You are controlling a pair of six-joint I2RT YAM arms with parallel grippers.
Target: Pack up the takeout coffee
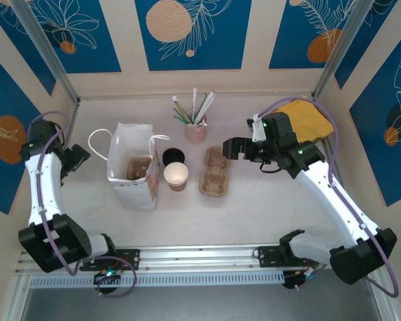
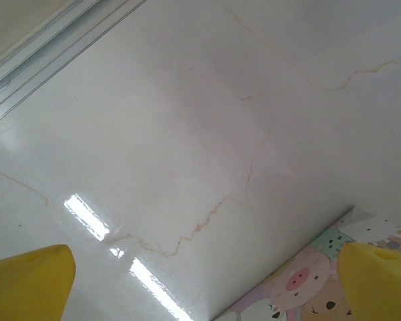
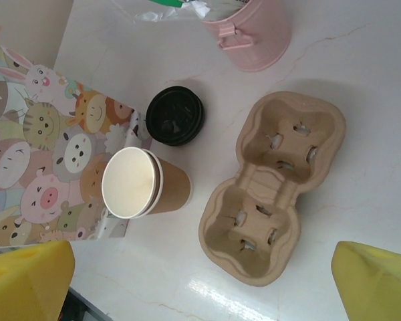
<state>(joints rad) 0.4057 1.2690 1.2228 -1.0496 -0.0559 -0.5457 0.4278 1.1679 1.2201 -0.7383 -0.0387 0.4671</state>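
**White arms, black joints**

The left arm point(image 1: 40, 180) and right arm point(image 1: 334, 197) have white shells with black joints and bases. Lilac cables point(image 1: 47, 227) loop alongside. A green light point(image 1: 256, 121) glows above the black right gripper point(image 1: 228, 148). Yellow fingers point(image 3: 374, 281) sit in the lower frame corners.

The bottom edge is cutting off my right hand point(image 3: 200, 279); I am seeing just the tips of its yellow fingers point(image 3: 28, 281). Same for my left hand point(image 2: 200, 284) on its own camera. The pink bucket point(image 3: 250, 30) is running off the top edge, its contents mostly lost. The printed bag point(image 3: 33, 154) is spilling past the left edge. From above, something brown is sitting inside it; I cannot tell what. My right arm point(image 1: 327, 184) is covering part of the yellow cloth point(image 1: 307, 117).
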